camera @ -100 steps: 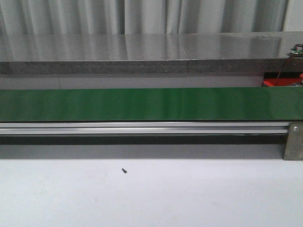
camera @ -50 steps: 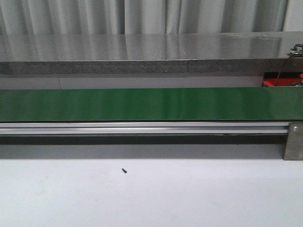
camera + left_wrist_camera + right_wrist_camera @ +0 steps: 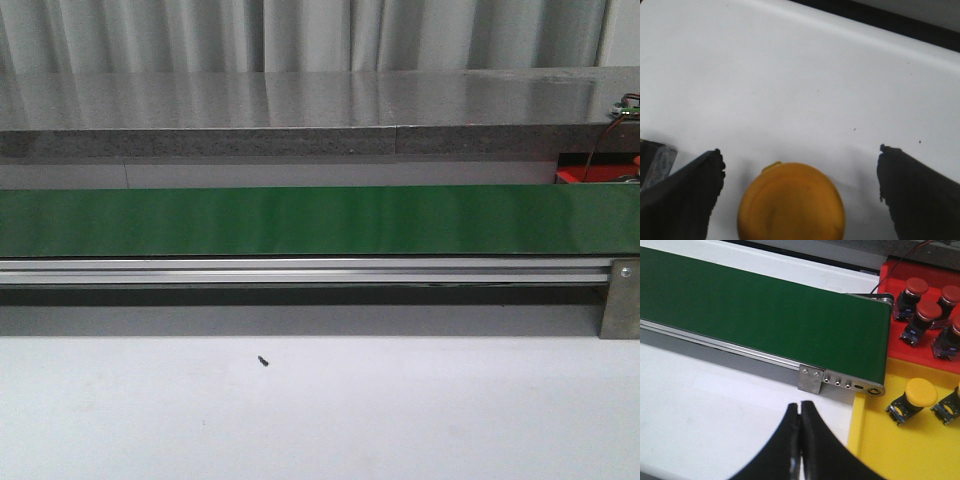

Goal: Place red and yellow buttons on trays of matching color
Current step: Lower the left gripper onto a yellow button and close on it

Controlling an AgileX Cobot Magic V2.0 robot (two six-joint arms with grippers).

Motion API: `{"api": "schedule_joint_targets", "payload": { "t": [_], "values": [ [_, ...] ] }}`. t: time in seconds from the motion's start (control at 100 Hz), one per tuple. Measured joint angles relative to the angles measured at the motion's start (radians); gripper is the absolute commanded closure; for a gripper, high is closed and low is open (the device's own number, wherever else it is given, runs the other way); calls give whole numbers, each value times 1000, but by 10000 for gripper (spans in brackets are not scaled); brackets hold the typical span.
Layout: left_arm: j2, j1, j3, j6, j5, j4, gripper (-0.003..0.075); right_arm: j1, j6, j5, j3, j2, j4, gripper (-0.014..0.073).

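Yellow button (image 3: 791, 202): on white bench (image 3: 805, 90), between the wide-apart fingers of left end effector (image 3: 800, 192); not gripped, not yet on a tray.
Sorted red buttons (image 3: 916, 286): at least four on red tray (image 3: 890, 270), at 1 o'clock in right wrist view.
Sorted yellow buttons: one (image 3: 918, 392) in full view on yellow tray (image 3: 900, 450), a second cut by the frame edge.
Right end effector (image 3: 800, 412): fingers pressed together, nothing held, above bench beside yellow tray.
Conveyor belt (image 3: 320, 220): green, bare in both views.
Progress: judged well along; yellow button under left end effector outstanding; further count not determinable.
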Motion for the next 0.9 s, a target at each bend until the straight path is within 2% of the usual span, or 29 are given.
{"api": "schedule_joint_targets", "payload": {
  "t": [0.13, 0.53, 0.71, 0.9],
  "values": [
    [0, -1, 0, 0, -4, 0, 232, 0, 0, 0, 0, 0, 0, 662],
    [0, -1, 0, 0, -6, 0, 553, 0, 0, 0, 0, 0, 0, 662],
    [-24, -1, 0, 0, 27, 2, 572, 0, 0, 0, 0, 0, 0, 662],
    [-134, -1, 0, 0, 117, 4, 572, 0, 0, 0, 0, 0, 0, 662]
  ]
}}
